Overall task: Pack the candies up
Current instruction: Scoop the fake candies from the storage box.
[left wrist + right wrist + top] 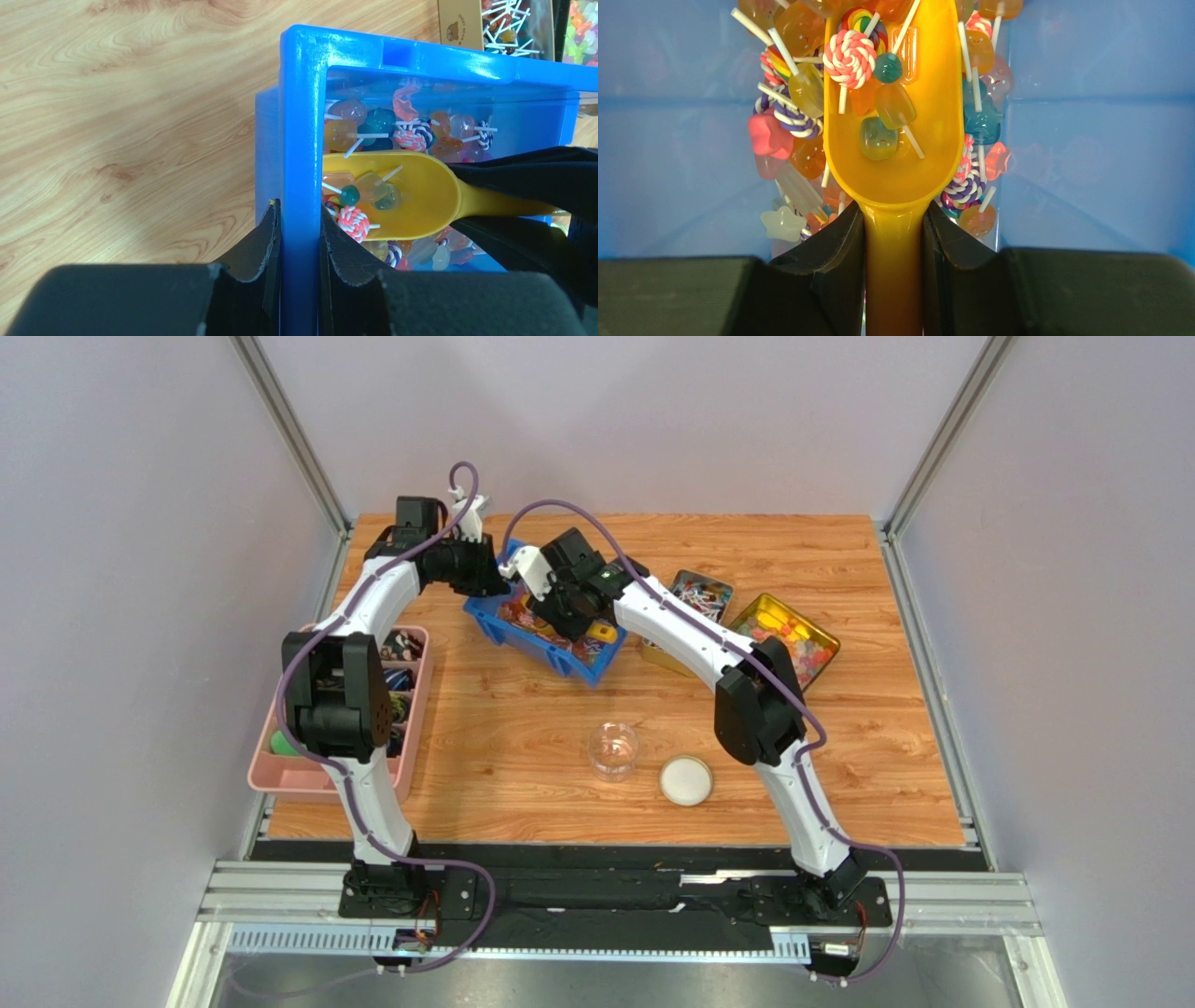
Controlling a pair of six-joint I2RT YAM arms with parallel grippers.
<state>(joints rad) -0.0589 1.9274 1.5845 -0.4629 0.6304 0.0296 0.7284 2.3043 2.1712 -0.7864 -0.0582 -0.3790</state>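
Note:
A blue bin (494, 626) stands at the back of the table and holds many tiny candies (414, 133) on white sticks: swirled lollipops and translucent jelly shapes in pink, orange and blue. My left gripper (300, 210) is shut on the bin's left wall (302, 140), one finger inside and one outside. My right gripper (893, 217) is shut on the handle of a yellow scoop (899, 161). The scoop lies low in the bin with several candies (878, 136) in its bowl. It also shows in the left wrist view (414, 192).
A small clear jar (613, 749) and a round white lid (686, 781) sit at the table's front middle. Two open tins (701, 595) (793, 637) of sweets lie to the right of the bin. A pink tray (302, 770) with dark items stands at the left edge.

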